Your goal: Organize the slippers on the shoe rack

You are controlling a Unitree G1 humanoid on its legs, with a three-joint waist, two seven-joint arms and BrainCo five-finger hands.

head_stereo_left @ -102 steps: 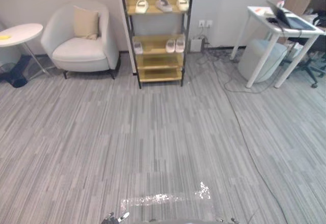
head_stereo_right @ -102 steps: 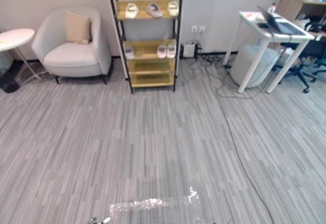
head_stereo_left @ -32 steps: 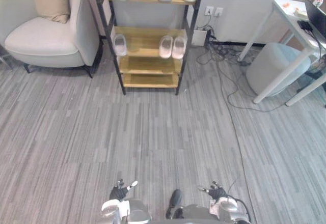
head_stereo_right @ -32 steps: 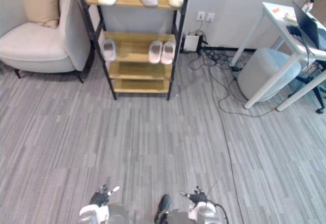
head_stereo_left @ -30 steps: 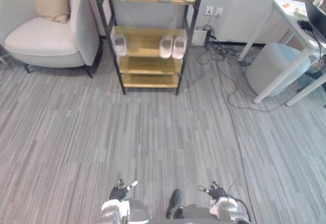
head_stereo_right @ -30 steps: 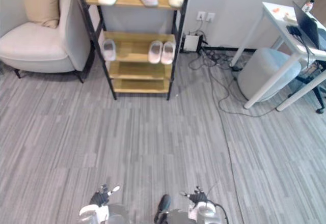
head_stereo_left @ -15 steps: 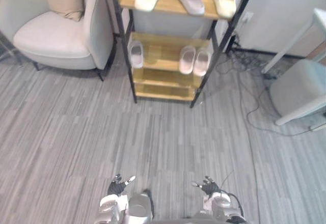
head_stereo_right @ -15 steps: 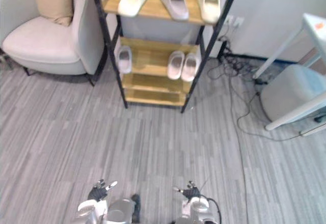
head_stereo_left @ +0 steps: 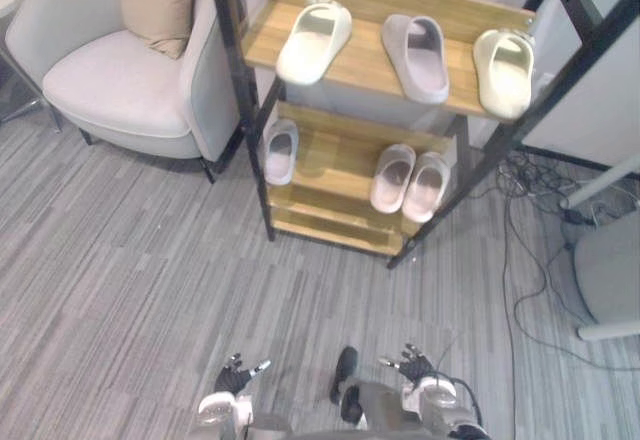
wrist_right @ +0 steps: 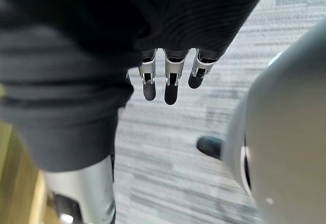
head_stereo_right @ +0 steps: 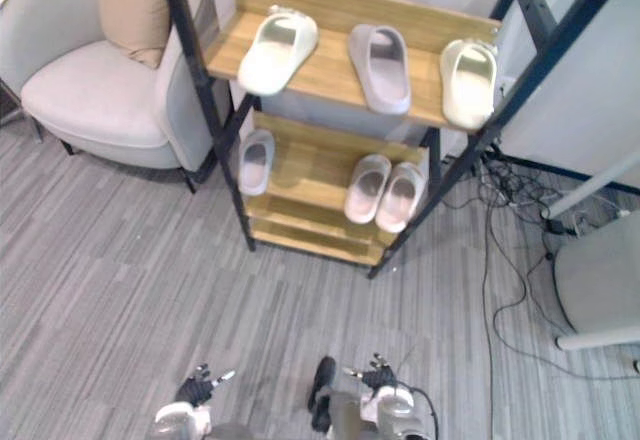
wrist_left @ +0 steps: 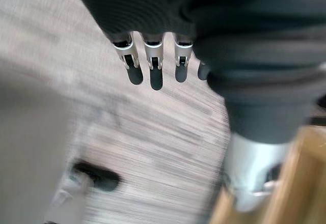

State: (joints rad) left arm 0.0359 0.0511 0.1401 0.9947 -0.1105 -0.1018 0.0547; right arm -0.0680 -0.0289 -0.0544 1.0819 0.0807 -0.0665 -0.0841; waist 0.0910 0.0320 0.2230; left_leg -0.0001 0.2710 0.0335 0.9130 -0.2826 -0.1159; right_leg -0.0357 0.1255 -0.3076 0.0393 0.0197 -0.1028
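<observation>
Left hand at 7 o'clock and right hand at 5 hang low, fingers loosely spread, empty; shoe rack holding slippers stands at 12.

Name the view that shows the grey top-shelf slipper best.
The right eye view: the grey slipper lies whole, closer to centre, between two cream slippers. The left eye view shows it whole too, further right. The wrist views look past the left hand and right hand at the carpet.
</observation>
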